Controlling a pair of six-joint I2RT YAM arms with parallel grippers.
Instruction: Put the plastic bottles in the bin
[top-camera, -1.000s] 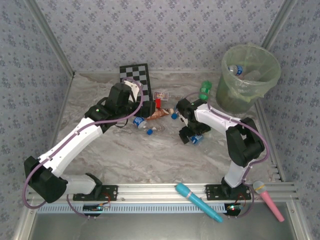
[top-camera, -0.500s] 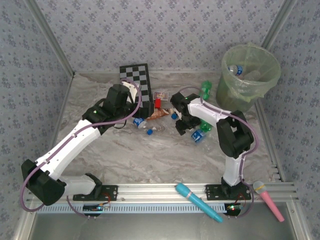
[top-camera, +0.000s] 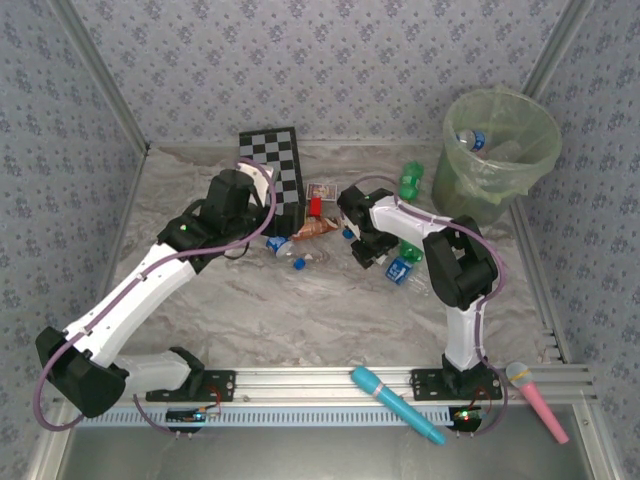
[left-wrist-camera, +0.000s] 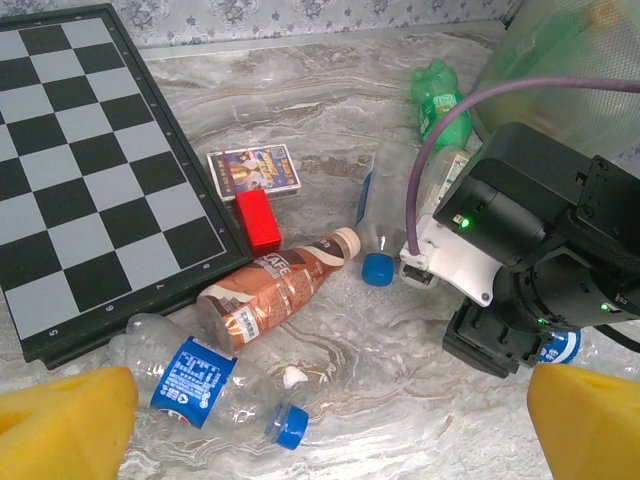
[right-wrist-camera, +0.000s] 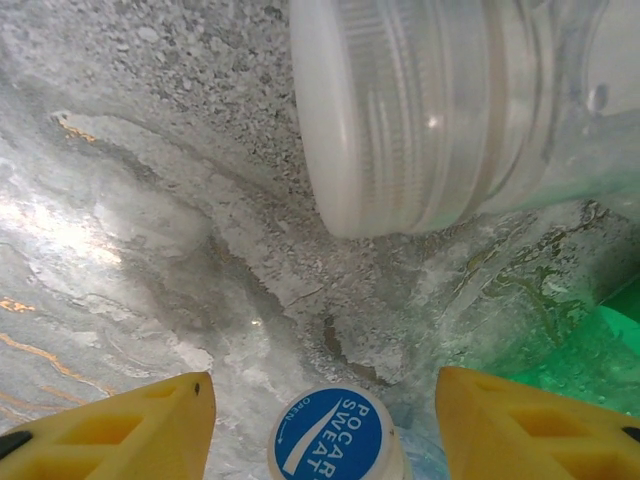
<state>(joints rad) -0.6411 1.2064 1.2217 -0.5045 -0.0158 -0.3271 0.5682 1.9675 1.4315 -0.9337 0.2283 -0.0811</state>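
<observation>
Plastic bottles (top-camera: 282, 243) lie on their sides in a loose cluster mid-table, on a grey marbled table (top-camera: 300, 320). Closest to the left wrist camera is a clear crumpled bottle (left-wrist-camera: 215, 385) with a blue label and blue cap. Just beyond it lies a brown bottle (left-wrist-camera: 270, 295) with a glossy wrapper and cream cap, and further off a green bottle (left-wrist-camera: 440, 100).

The left gripper (left-wrist-camera: 320, 425) hovers over them, its yellow fingers spread wide and holding nothing. The right gripper (right-wrist-camera: 320, 390) sits low over the table. Its yellow fingers stand either side of a round blue cap (right-wrist-camera: 338, 440) with a gap on each side, and it is unclear whether they pinch the bottle beneath. A ribbed, cloudy bottle cap (right-wrist-camera: 420, 110) lies just ahead.

A small red block (left-wrist-camera: 258, 220) sits just beside a checkerboard (left-wrist-camera: 90, 150). The bin (top-camera: 480, 195) is tall and round, lined with a thin pale green bag. It stands at the far right corner with bottles inside.
</observation>
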